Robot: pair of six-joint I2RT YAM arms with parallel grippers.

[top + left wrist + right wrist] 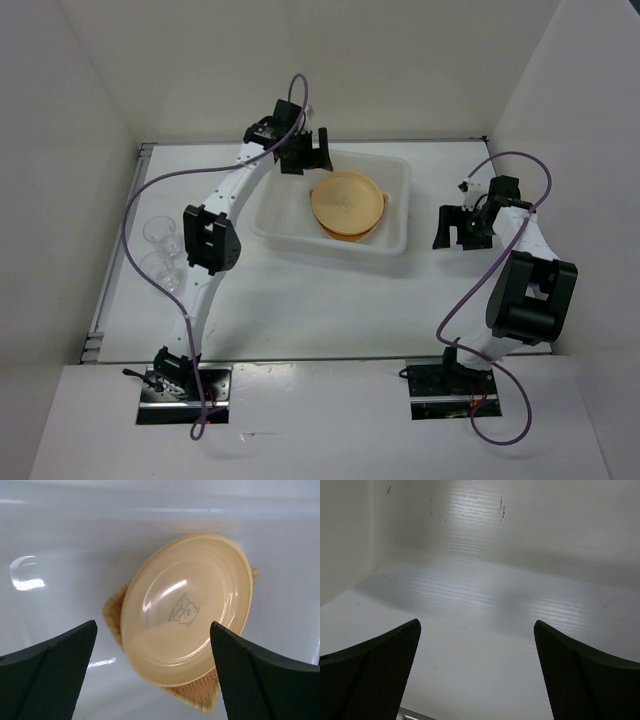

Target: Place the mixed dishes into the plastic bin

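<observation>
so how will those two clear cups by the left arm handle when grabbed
Probably light: the cups look thin and see-through, so a hard squeeze may flex them. They seem to stand upright, so a side nudge could tip one and let it roll. Smooth walls may slip.
</observation>
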